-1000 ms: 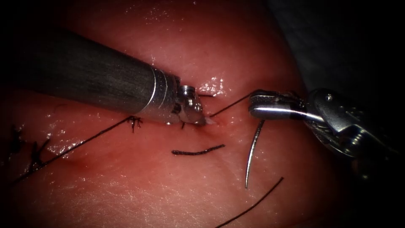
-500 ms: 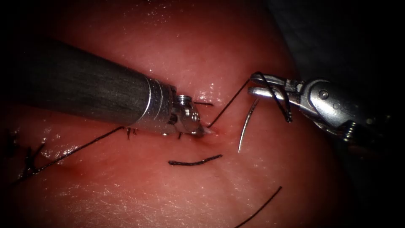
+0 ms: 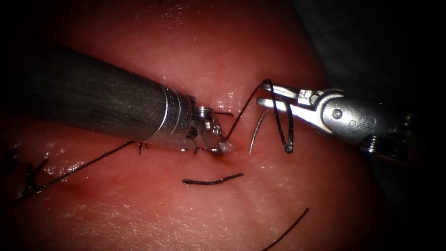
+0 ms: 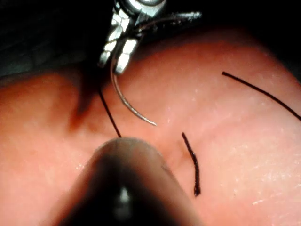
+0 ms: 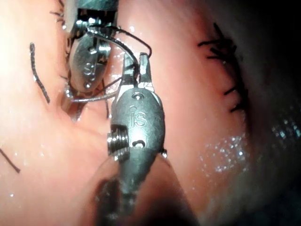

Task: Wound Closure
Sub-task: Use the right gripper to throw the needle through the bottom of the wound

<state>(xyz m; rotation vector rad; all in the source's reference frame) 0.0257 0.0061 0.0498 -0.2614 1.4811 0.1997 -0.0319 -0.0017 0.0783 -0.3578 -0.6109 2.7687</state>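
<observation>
Curved steel needle (image 3: 257, 130): one, clamped by right end effector (image 3: 265, 93); left end effector (image 3: 222, 145) pinching pink tissue (image 3: 297, 186); two loose black thread pieces (image 3: 213, 179).

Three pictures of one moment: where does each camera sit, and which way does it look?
Endoscope: above and in front, looking at the tissue; left tool, right tool holding the needle.
Left wrist: along its own shaft toward the right tool.
Right wrist: along its shaft at the right tool.
Shared: needle, loose thread piece.
</observation>
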